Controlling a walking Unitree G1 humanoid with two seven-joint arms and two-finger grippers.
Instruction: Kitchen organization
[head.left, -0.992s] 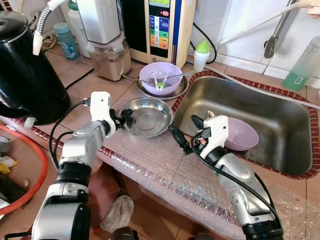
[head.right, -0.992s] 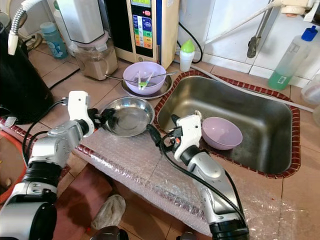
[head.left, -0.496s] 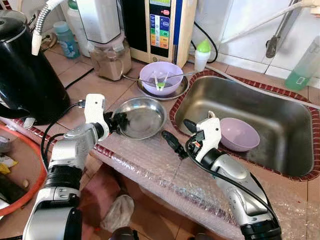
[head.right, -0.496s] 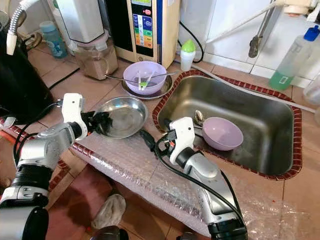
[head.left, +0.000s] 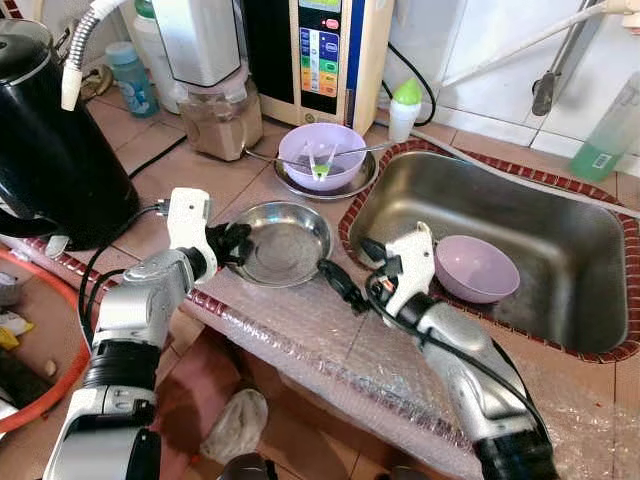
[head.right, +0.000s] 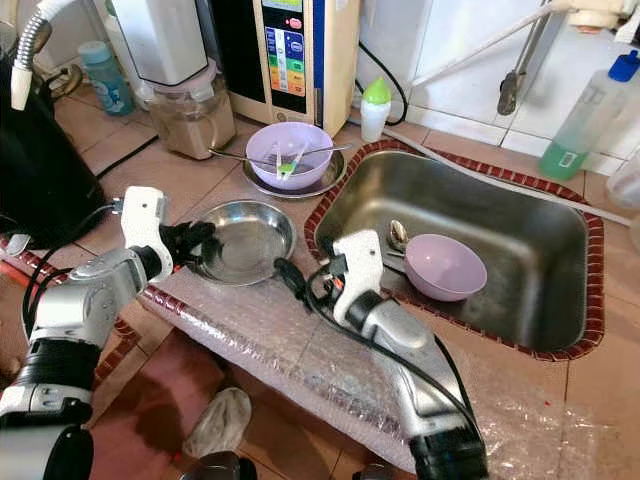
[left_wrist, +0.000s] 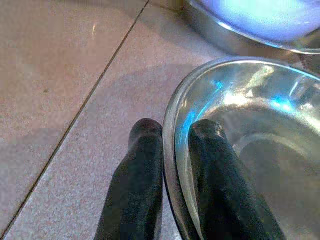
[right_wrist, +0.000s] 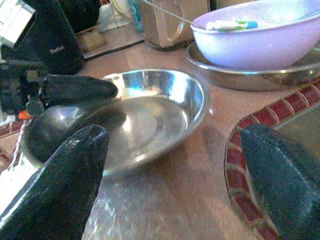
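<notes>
My left gripper (head.left: 237, 246) pinches the steel dish's (head.left: 287, 243) rim on the counter beside the sink (head.left: 560, 330), my right gripper (head.left: 352, 272) spread wide near its other edge; I should hold it level.

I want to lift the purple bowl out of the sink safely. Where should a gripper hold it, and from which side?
Grip the purple bowl by its thin rim, from above, one finger inside and one outside. It sits upright and open in the sink, whose walls likely block a sideways approach. The right gripper is nearer.
</notes>
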